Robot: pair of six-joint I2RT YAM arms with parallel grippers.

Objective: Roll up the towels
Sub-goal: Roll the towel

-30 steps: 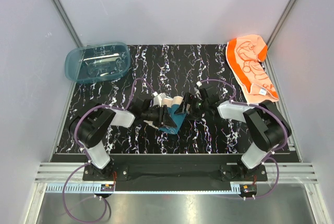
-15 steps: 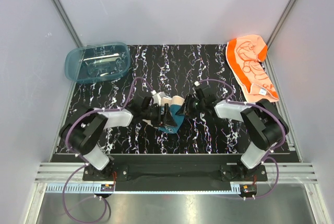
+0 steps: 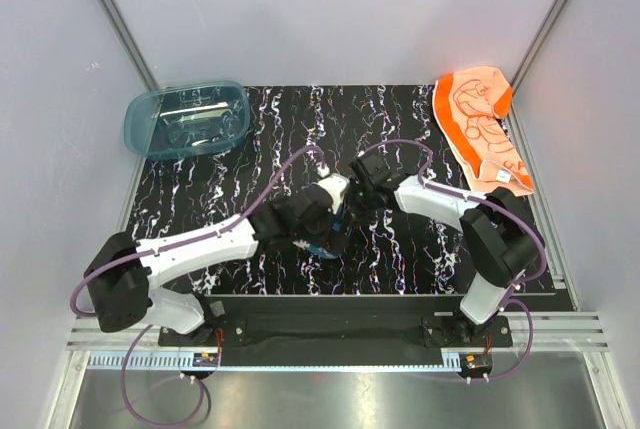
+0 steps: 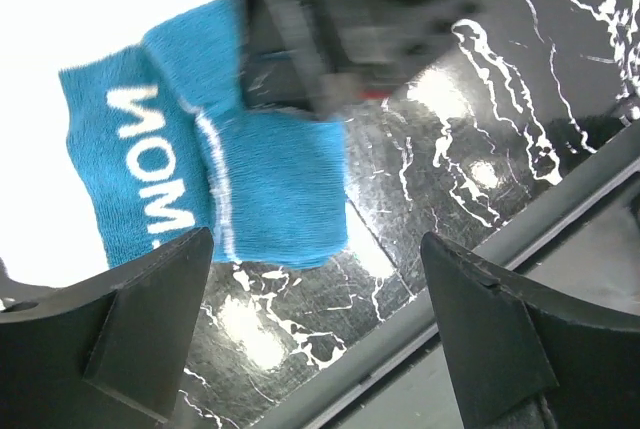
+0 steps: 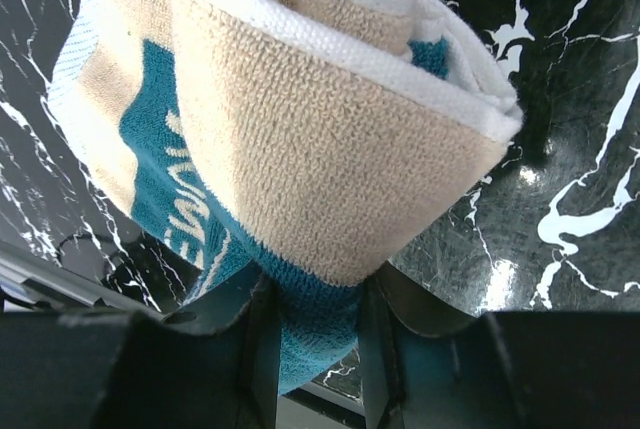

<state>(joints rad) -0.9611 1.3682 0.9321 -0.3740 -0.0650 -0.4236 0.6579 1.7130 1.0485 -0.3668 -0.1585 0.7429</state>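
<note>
The rolled towel [image 5: 300, 149] is being pinched by the right gripper [image 5: 315, 344]'s jaws. The left gripper [image 4: 315, 284] is being held wide open above it.

towel [image 5: 330, 149]: teal, beige, white | table [image 3: 400, 119]: black marble, white veins

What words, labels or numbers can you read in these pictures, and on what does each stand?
"NOM": white letters, turned sideways, on the blue part of the towel; it may be part of a longer word.
White letters on the same towel's teal band, right wrist view: creased and cut off, not readable.
White tag on the orange towel: too small to read.
</note>
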